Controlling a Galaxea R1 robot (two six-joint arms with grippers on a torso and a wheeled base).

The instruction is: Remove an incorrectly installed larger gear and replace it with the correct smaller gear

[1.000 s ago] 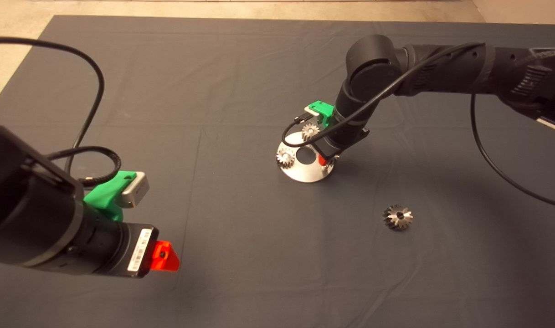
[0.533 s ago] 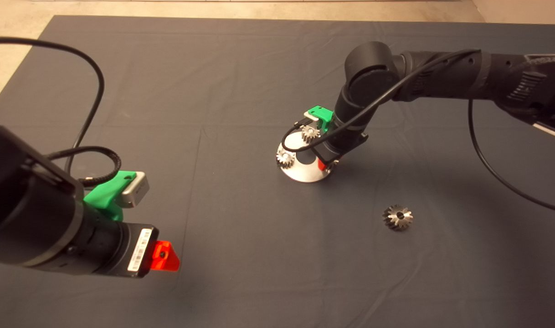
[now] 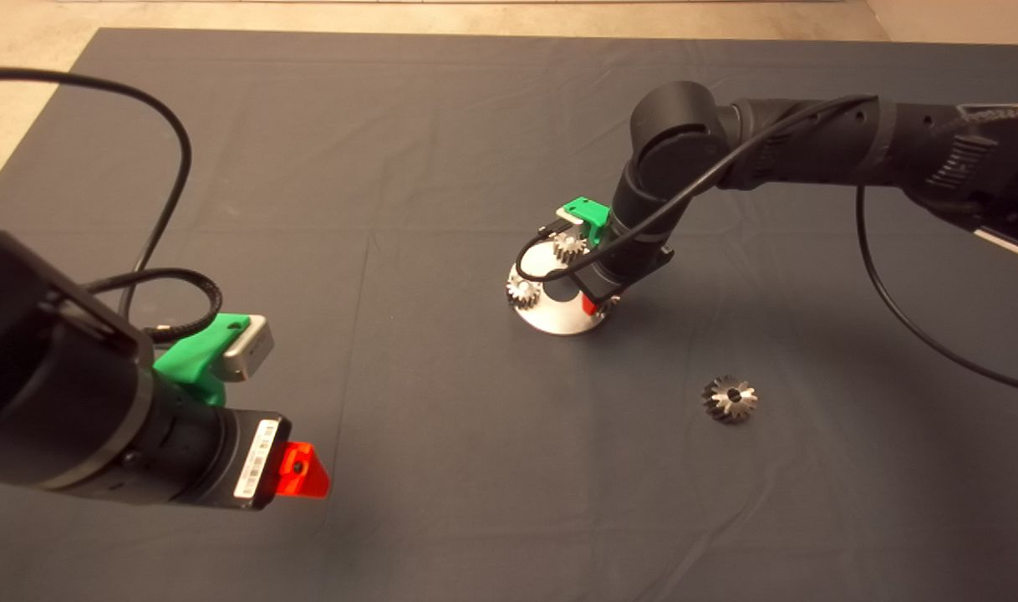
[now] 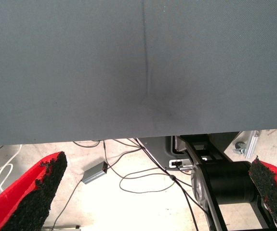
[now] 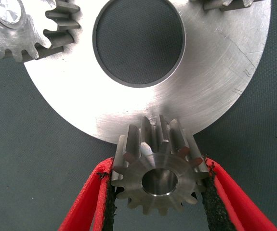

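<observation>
In the head view, the right tool (image 3: 594, 303) and the smaller gear (image 5: 160, 177) were largely hidden behind the wrist.

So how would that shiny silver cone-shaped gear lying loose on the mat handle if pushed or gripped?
The shiny silver cone-shaped gear looks like solid metal, so probably stiff and heavy for its size. Lying flat, it should slide rather than roll. Its tapered, pointed teeth might slip between pads.
</observation>
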